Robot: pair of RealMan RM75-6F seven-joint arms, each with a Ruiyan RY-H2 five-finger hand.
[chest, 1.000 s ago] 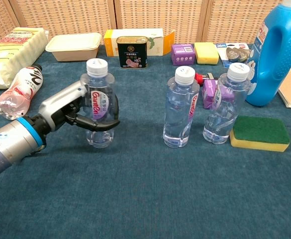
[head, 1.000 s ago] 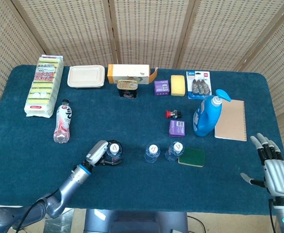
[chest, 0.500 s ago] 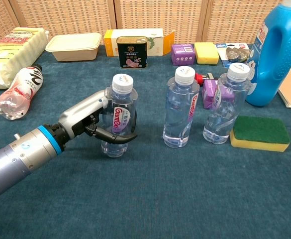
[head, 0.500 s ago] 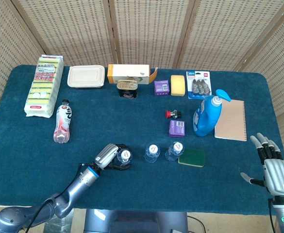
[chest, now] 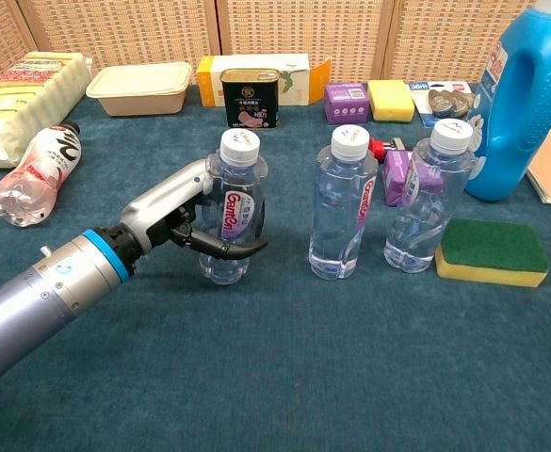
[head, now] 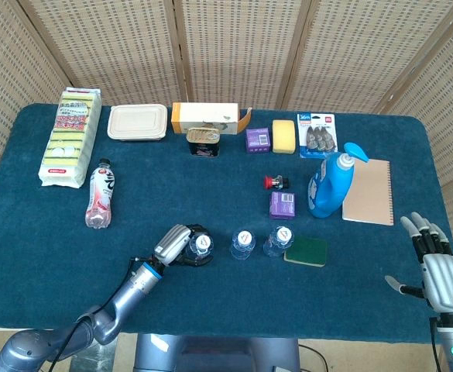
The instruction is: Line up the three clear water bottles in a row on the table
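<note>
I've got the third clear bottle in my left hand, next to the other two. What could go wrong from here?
1. The left hand has its fingers wrapped round the clear plastic water bottle with the white cap; pulling away before they spread could tip it.
2. The middle clear bottle stands close by, so a topple or a sideways nudge could knock it into the right-hand clear bottle, which stands beside the green-topped yellow sponge.

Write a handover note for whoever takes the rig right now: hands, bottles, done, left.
Left hand grips the left bottle, upright a little in front of the table's middle. Right hand open, holding nothing, at the front right corner.
Middle bottle and right bottle stand upright side by side; green sponge sits beside the right one.
Done: held bottle roughly level with the other two.
Left: check spacing, release, withdraw.
</note>
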